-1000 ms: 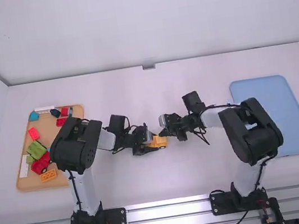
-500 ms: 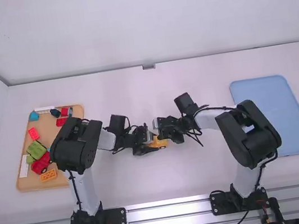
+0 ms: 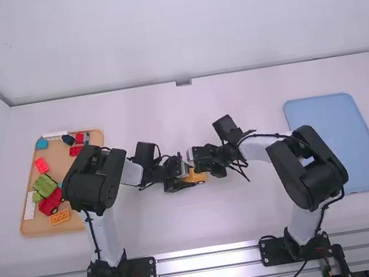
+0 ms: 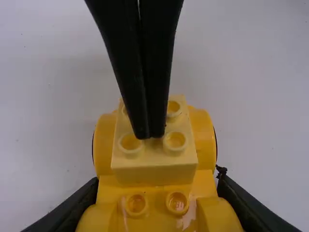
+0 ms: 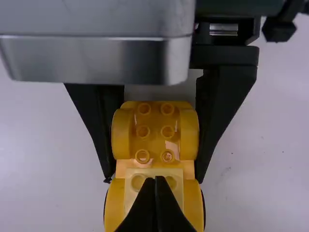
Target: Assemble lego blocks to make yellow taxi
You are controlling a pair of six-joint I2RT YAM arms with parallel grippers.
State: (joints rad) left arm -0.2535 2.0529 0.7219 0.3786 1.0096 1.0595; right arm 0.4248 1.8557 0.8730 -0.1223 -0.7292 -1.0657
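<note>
Yellow taxi (image 3: 198, 176) sits well apart from tan tray (image 3: 43, 230) and table edges (image 3: 205, 245).

You can pass along the far side of the white table (image 3: 186, 103), but the left gripper (image 3: 191, 177) flanks the yellow car (image 5: 155, 133) and the right gripper (image 3: 197, 169) blocks its top.

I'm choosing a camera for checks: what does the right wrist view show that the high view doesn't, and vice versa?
Right wrist view: studs on the yellow car body and the pale yellow block. High view: a tan tray of blocks and a blue tray. Both: the left end effector gripping that body, and the right end effector.
</note>
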